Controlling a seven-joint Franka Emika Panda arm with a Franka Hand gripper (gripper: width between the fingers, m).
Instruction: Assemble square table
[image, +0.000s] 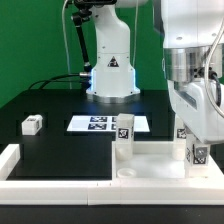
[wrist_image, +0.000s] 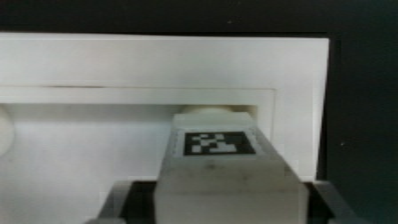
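The white square tabletop (image: 150, 165) lies at the front, toward the exterior view's right, rim up. One tagged white leg (image: 124, 136) stands upright at its far left corner. My gripper (image: 197, 138) is shut on a second tagged leg (image: 198, 153) and holds it upright in the tabletop's right corner. In the wrist view this leg (wrist_image: 221, 150) sits between my fingers (wrist_image: 135, 203), tag facing the camera, standing in a round corner socket (wrist_image: 214, 109) inside the tabletop's raised rim (wrist_image: 302, 80). A third leg (image: 32, 124) lies loose on the black table at the left.
The marker board (image: 98, 123) lies flat at the table's middle, before the robot base (image: 111, 75). A long low white border rail (image: 40, 180) runs along the front and left edges. Black cables trail at the back left.
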